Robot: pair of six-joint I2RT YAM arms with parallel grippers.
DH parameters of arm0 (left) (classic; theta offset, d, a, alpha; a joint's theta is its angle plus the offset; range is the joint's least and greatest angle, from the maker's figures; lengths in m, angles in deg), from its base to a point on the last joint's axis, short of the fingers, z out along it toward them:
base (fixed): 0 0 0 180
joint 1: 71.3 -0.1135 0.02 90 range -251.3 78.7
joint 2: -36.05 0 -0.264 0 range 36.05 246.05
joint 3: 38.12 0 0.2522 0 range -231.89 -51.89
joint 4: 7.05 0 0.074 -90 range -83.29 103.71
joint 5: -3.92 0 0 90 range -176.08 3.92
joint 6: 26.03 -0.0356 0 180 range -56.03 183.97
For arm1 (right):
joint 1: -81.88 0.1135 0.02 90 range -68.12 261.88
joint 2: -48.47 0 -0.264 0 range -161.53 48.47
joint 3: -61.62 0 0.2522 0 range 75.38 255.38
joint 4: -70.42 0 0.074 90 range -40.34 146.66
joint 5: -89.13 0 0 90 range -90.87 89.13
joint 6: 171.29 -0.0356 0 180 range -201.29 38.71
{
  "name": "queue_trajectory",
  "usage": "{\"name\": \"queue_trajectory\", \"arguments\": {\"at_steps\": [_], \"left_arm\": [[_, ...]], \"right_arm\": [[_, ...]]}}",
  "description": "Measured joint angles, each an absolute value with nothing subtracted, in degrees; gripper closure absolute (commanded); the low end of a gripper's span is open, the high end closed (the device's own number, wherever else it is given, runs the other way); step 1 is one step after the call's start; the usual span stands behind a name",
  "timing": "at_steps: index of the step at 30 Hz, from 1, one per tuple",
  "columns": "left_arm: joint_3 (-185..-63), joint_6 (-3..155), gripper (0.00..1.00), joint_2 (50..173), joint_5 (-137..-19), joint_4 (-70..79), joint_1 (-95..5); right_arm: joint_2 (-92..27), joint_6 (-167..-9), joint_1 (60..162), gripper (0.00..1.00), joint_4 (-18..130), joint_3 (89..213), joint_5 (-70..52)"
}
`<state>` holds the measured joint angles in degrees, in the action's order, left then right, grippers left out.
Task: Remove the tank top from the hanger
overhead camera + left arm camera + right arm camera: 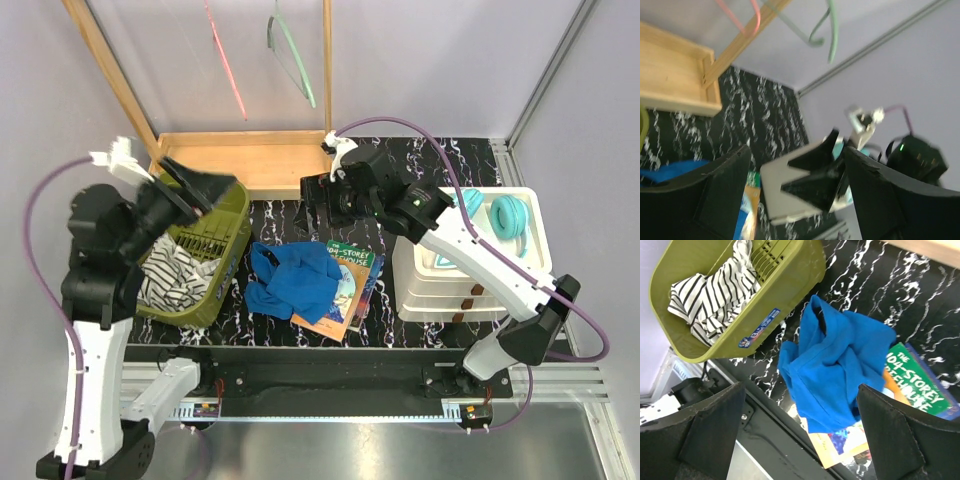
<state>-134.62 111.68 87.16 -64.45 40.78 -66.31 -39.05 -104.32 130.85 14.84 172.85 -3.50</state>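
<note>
The left gripper (205, 188) hangs with its jaws spread wide and nothing between them. It is over the far rim of the olive-green plastic laundry basket (235, 215). A black-and-white striped garment (175, 270) lies bunched in that basket, below and to the near side of those jaws. Well beyond the left jaws stands a light wooden rack with a shallow tray base (240, 160). A thin pink hanger (225, 60) and a pale green hanger (290, 55) hang from it side by side. The crumpled blue tank top (295, 280) lies on the black marbled tabletop (290, 215), just right of the basket and well apart from both hangers. Its right edge lies over a fanned stack of colourful paperback books (350, 290). The right gripper (318, 195) is also opened wide and holds nothing. In its wrist view the tank top lies directly below the gap between the two fingers, clear of both, and the green-covered top book lies under the right-hand finger. To the right of those jaws, beneath the right arm, stands a white plastic drawer unit (470, 285), with teal headphones (505, 215) resting on its top.
</note>
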Motion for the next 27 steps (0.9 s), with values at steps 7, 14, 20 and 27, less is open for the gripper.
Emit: {"name": "queue_trajectory", "arguments": {"at_steps": [7,14,20,27], "left_arm": [[-119.2,108.1,0.16,81.7,-72.3,50.9,-48.6],[-114.1,104.4,0.07,92.3,-85.4,55.0,-31.8],[-110.4,102.9,0.11,104.1,-91.3,54.6,-28.2],[-108.5,112.2,0.01,110.2,-93.5,56.6,-29.9]], "right_arm": [[-38.5,-106.5,130.8,0.0,17.0,171.6,-4.6],[-30.9,-106.9,130.8,0.0,17.4,165.8,-0.2],[-22.4,-107.7,130.8,0.0,17.4,162.0,4.4],[-19.0,-108.2,130.8,0.0,16.9,160.6,7.6]]}}
